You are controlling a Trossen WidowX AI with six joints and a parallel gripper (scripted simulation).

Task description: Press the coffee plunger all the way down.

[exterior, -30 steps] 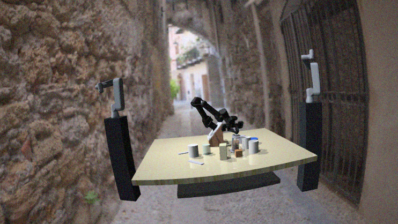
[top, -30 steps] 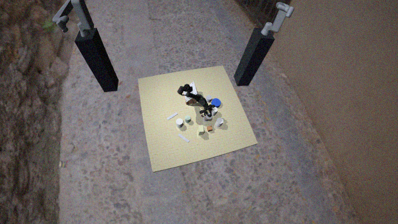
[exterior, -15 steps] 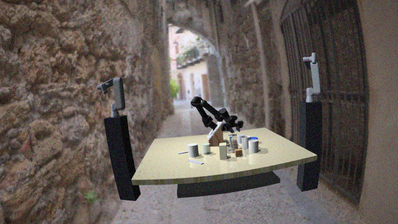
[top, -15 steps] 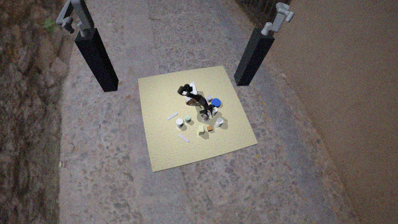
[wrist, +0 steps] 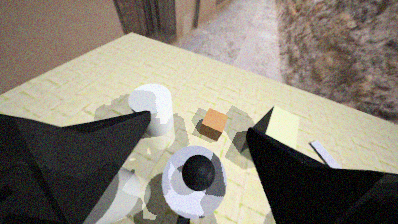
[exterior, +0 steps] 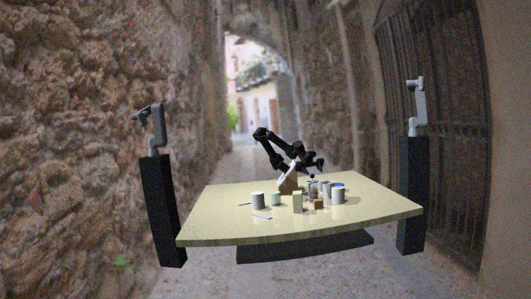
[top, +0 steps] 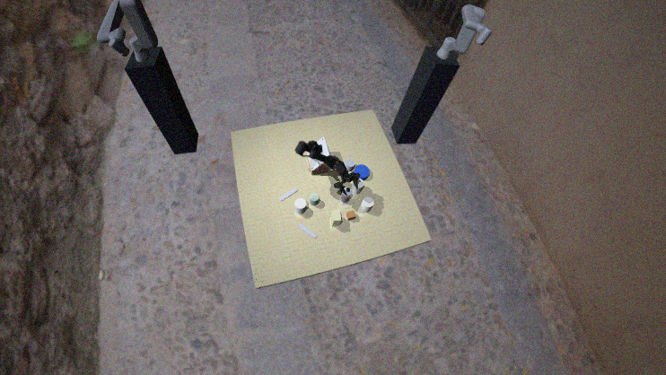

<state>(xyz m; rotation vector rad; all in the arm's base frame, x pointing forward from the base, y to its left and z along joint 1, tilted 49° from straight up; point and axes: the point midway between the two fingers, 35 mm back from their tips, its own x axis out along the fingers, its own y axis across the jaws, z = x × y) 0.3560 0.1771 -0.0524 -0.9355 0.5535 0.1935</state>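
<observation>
You had matte, flat-shaded shapes before you. From the wrist camera, left to right: a smooth white cylinder (wrist: 152,107), the coffee press (wrist: 194,181) with its pale round lid and glossy black ball knob (wrist: 198,171), a small orange-brown cube (wrist: 214,123), a pale yellow block (wrist: 281,127) and a thin grey strip (wrist: 325,153). The tool (wrist: 197,150) stood spread nearly to its full width, its two dark wedge-shaped fingers well apart on either side of the knob, touching nothing and gripping nothing.

The worktop (exterior: 371,211) was a pale yellow slab with a faint brick-like pattern, square from above, carried on a dark base. It stood in a narrow stone alley with rough rubble walls, a paved floor and a dark barred gate beside its right edge. Two black posts with grey jointed arms flanked its far corners.

The press stood upright near the worktop's middle, slightly toward the right edge, its long axis vertical and the knob pointing straight up at the tool.
</observation>
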